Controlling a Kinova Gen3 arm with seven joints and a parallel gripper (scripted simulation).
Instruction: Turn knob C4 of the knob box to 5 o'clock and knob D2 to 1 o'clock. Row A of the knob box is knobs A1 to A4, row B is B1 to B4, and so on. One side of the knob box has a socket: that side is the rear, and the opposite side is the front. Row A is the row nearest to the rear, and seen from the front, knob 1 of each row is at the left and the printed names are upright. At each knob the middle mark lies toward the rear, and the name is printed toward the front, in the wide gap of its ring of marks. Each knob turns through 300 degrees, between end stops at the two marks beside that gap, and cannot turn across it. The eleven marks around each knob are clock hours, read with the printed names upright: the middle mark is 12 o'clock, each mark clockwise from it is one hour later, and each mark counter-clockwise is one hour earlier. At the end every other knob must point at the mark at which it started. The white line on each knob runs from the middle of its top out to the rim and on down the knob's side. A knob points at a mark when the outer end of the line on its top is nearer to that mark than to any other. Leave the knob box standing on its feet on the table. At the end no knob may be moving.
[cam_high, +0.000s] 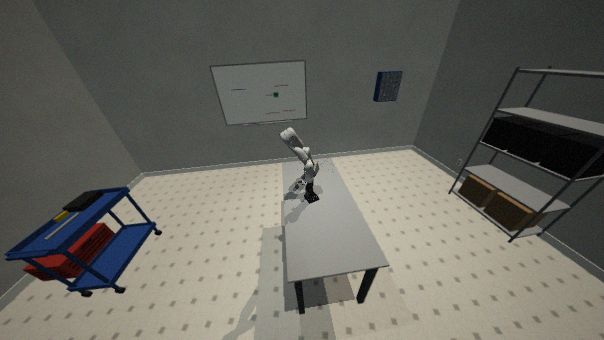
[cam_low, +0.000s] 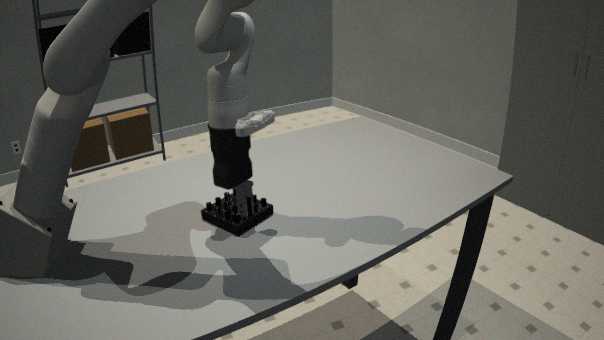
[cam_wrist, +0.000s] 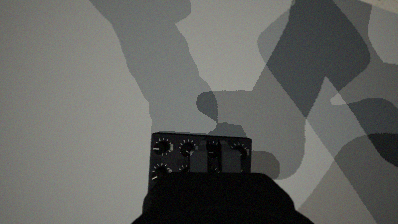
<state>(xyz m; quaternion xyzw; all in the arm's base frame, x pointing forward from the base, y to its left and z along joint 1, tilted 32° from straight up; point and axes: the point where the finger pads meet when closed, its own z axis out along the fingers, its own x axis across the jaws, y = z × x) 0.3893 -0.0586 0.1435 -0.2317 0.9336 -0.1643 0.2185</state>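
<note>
The black knob box (cam_high: 314, 199) (cam_low: 256, 221) (cam_wrist: 175, 159) stands flat on the table. In the wrist view its rear is toward the left and column 4 runs along the top edge. My gripper (cam_low: 243, 209) (cam_wrist: 213, 151) points straight down and is shut on knob C4, third from the left there, with one grey pad close on each side. C4's line cannot be made out. Knob A4 (cam_wrist: 162, 147) has its white line toward the rear. Knob B4 (cam_wrist: 187, 147) is beside the left pad, and knob D4 (cam_wrist: 241, 149) is partly covered. Knob D2 is hidden behind the gripper body.
The table (cam_high: 330, 240) (cam_low: 320, 170) bears the box and the arm's shadows. Neighbouring knobs stand close around the fingers. A blue cart (cam_high: 115, 250) is at the left of the room and a shelf rack (cam_high: 520, 190) at the right, both away from the arm.
</note>
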